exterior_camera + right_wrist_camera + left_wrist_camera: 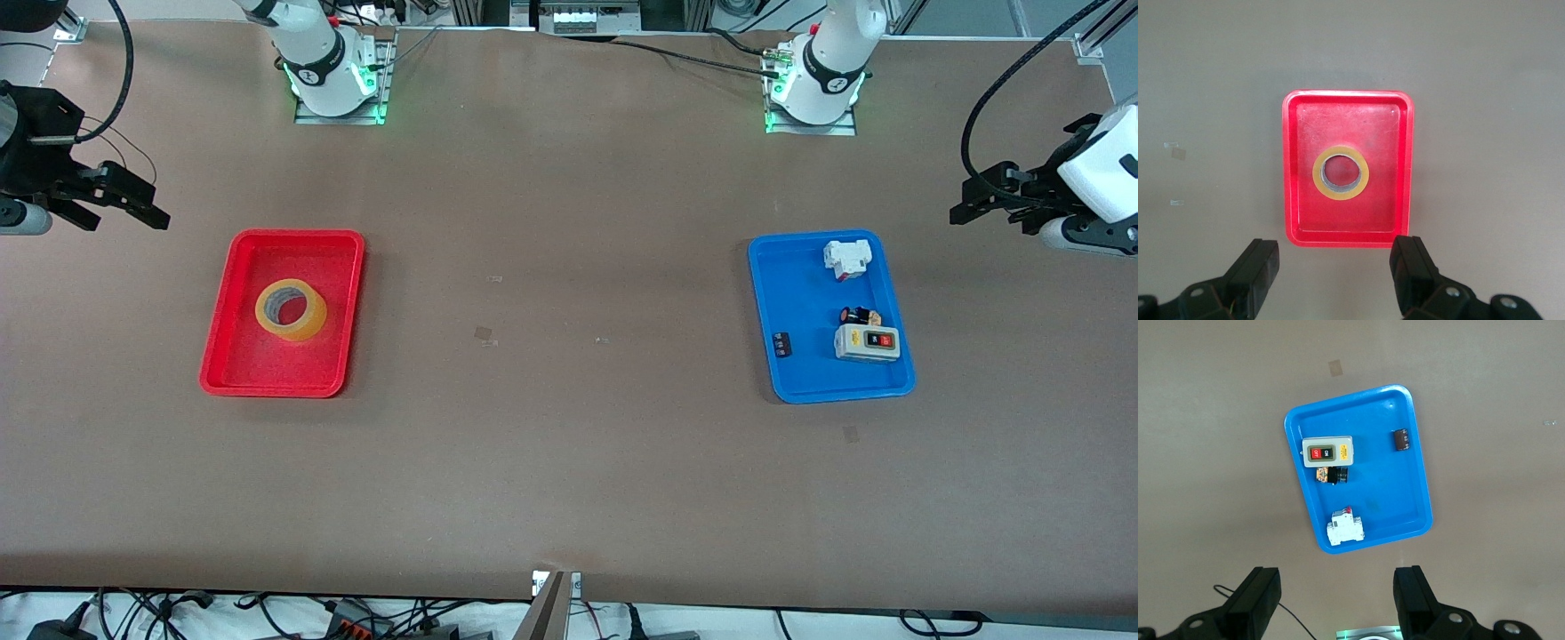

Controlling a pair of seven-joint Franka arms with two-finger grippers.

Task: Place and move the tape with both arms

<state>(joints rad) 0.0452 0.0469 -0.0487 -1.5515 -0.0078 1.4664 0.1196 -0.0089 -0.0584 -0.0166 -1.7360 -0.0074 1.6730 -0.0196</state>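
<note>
The yellow-tan tape roll [291,309] lies flat in the middle of a red tray [233,293] toward the right arm's end of the table; it also shows in the right wrist view [1341,173] inside the tray [1290,167]. My right gripper [133,203] hangs open and empty high over the bare table at that end, apart from the tray; its fingers [1258,267] frame bare table. My left gripper [969,203] hangs open and empty high over the table at the left arm's end; its fingers [1261,590] frame bare table.
A blue tray [772,293] at the left arm's end holds a white-grey switch box with a red button [867,342], a white breaker [846,259], a small black part [856,316] and a dark chip [781,345]. The tray shows in the left wrist view [1418,480].
</note>
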